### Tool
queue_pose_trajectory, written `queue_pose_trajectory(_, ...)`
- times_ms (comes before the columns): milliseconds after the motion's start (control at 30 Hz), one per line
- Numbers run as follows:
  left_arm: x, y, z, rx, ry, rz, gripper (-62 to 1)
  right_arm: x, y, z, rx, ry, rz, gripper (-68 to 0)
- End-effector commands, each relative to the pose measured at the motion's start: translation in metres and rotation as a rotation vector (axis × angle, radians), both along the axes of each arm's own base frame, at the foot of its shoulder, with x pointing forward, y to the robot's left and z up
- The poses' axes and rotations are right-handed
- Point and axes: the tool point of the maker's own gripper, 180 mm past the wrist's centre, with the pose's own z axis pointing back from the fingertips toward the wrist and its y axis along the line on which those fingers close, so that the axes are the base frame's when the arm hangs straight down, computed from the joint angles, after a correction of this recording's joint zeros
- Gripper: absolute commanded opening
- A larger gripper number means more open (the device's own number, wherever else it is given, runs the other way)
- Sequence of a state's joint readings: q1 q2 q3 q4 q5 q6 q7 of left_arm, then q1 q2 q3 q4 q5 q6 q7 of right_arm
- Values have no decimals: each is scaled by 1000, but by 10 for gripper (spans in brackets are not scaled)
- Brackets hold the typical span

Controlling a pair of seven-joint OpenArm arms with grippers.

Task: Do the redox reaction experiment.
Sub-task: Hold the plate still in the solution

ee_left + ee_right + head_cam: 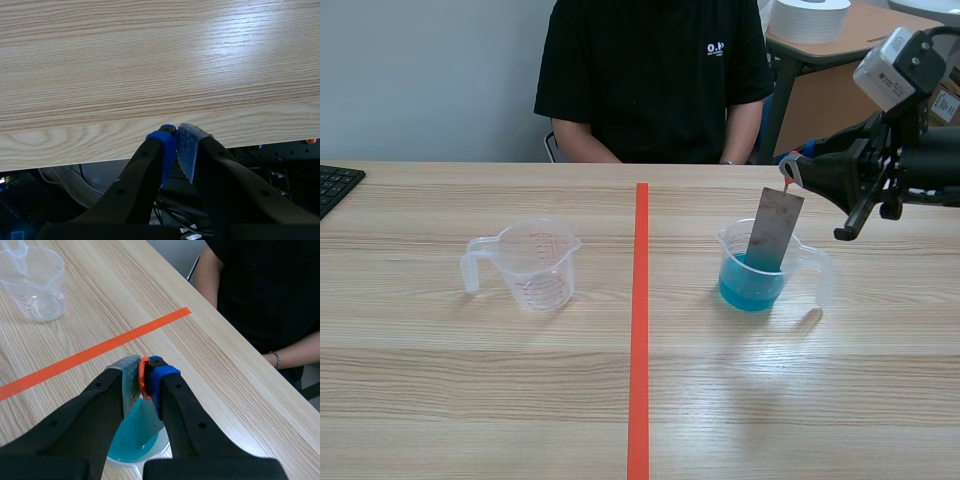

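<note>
Keyboard (337, 186) cut by edge, beaker (127, 454) and metal strip (142, 422) mostly behind right claw (144, 376)

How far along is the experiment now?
Done: the metal strip stands dipped in the blue liquid in the measuring cup. In hand: the right claw is shut on the strip's orange loop. Left: probably lifting it out; the empty cup sits unused, the left claw shut on nothing.

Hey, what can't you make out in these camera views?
Lower end of the metal plate: scene view, sunk in blue liquid; right wrist view, the right claw, shut on its orange loop, mostly covers it.
Scale numbers on the empty measuring cup: too small, both views.
The keyboard: cut by scene view's edge.
The left claw: shut, outside the scene view.
</note>
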State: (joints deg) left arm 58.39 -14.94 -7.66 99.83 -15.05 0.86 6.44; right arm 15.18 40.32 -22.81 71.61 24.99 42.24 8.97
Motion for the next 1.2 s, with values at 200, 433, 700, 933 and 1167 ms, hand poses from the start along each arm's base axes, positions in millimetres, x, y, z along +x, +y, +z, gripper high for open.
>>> queue_pose_trajectory(200, 3, -1, 3, -3, -14, -4, -560, -2, -3, -1, -17, 5, 3, -658)
queue_pose_trajectory(433, 3, -1, 3, -3, -14, -4, -560, -2, -3, -1, -17, 4, 4, -658)
queue_pose_trajectory(700, 3, -1, 3, -3, -14, -4, -560, -2, -1, 3, -18, -5, 9, -658)
queue_pose_trajectory(933, 3, -1, 3, -4, -14, -3, -560, 0, -3, 24, -16, -47, 12, -658)
queue_pose_trajectory(1167, 3, -1, 3, -4, -14, -3, -560, -2, 0, 49, -11, -81, 31, -658)
